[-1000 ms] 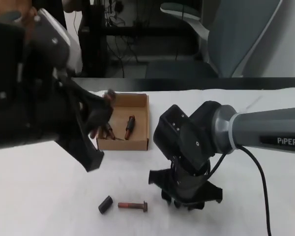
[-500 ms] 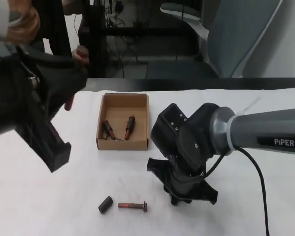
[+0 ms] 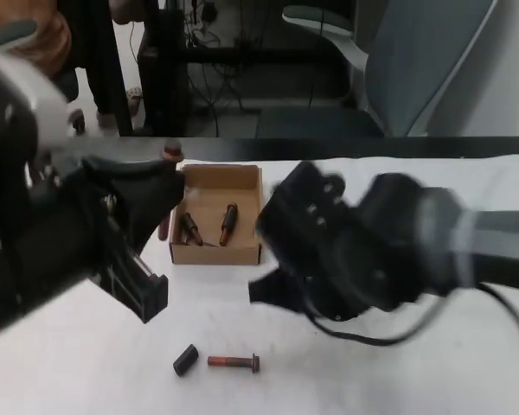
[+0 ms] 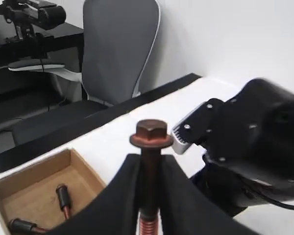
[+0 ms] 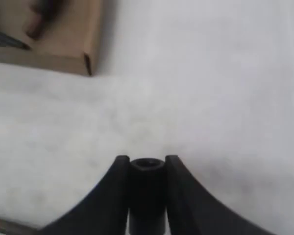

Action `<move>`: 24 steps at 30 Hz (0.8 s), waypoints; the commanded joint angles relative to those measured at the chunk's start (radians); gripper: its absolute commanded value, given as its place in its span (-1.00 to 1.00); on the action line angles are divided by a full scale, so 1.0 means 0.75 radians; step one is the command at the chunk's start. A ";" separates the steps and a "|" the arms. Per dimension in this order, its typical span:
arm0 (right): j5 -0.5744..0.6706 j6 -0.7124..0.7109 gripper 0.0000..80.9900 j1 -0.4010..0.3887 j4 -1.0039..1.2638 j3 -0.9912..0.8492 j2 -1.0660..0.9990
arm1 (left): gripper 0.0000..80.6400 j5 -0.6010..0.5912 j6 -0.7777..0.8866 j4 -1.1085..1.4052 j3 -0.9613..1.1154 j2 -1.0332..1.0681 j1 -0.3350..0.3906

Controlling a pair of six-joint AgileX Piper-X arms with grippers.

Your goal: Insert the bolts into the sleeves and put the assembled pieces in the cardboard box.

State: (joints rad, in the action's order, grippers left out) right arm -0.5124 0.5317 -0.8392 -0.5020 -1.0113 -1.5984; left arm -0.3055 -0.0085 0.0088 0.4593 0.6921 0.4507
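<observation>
Alignment matters: left gripper [image 4: 149,164] pinches a copper-coloured metal hex-flange bolt [image 4: 151,139], head outward; right gripper [image 5: 147,164], rightward, clamps a black cylindrical sleeve [image 5: 147,178], open end outward.

Grey office chair [image 4: 120,44], black desk [image 4: 63,36], white wall [image 4: 235,39] behind

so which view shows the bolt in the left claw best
The left wrist view: the copper-coloured hex-head metal bolt stands between the black fingers of the left claw, head and threads plain. The high view catches its head from far off. The right wrist view faces the white bench and the right claw holding a black cylindrical sleeve.
</observation>
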 commanded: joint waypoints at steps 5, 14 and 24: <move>0.258 -0.426 -0.99 -0.064 0.772 0.368 0.210 | -0.95 0.070 0.277 0.643 -0.232 -0.026 0.002; 0.452 -0.662 -0.99 -0.174 1.411 0.600 0.235 | -0.95 0.126 0.369 0.768 -0.355 -0.026 0.010; 0.615 -0.741 -0.99 -0.224 1.565 0.600 0.235 | -0.95 0.020 0.421 0.873 -0.407 0.036 0.106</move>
State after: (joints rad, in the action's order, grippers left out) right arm -0.0892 0.0000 -0.9937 0.6270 -0.5601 -1.4365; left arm -0.2569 0.3010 0.6399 0.1535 0.6982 0.5189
